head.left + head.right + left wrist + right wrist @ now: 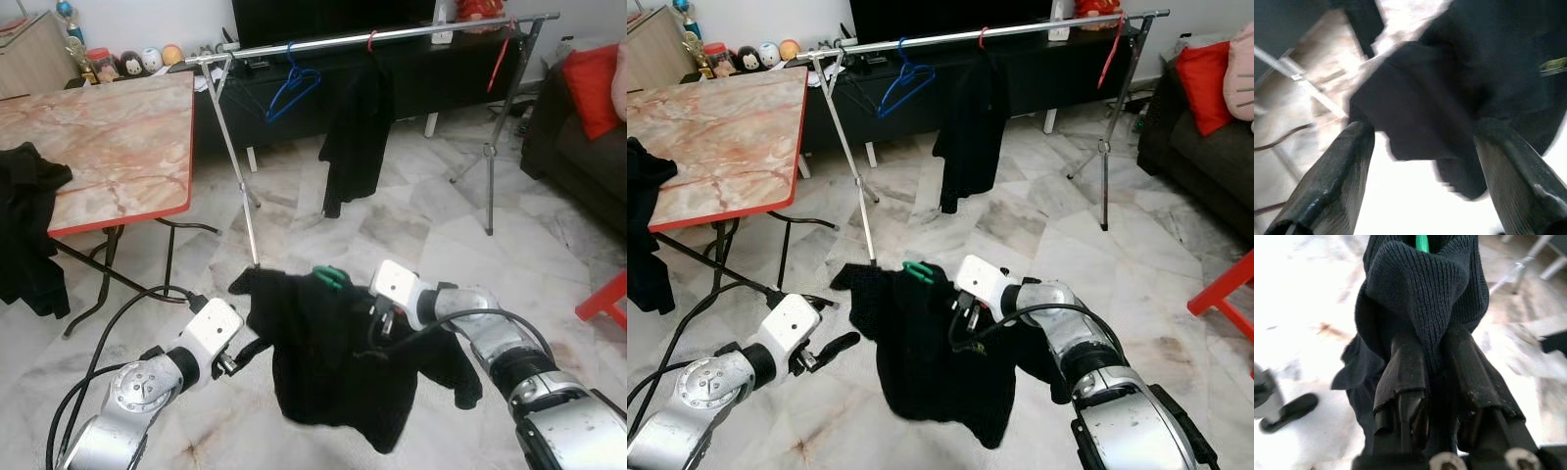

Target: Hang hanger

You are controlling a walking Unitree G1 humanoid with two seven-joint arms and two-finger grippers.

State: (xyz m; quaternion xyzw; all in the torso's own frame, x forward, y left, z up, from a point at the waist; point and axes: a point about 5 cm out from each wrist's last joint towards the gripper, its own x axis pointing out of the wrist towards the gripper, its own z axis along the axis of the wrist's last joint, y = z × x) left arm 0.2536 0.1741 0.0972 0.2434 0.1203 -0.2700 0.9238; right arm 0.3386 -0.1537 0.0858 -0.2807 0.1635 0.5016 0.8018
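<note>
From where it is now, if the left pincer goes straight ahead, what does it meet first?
Most likely the black sweater held up by the right pincer; the left pincer is open and aims at its near edge, though depth is uncertain.

head eyes: down, forward | wrists: close, perhaps blurred, black garment (1420, 289)

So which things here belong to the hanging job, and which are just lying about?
Job:
black garment on green hanger
right gripper gripping it
left gripper, open beside it
clothes rail

Lying about:
blue hanger
marble table
red cushion
</note>
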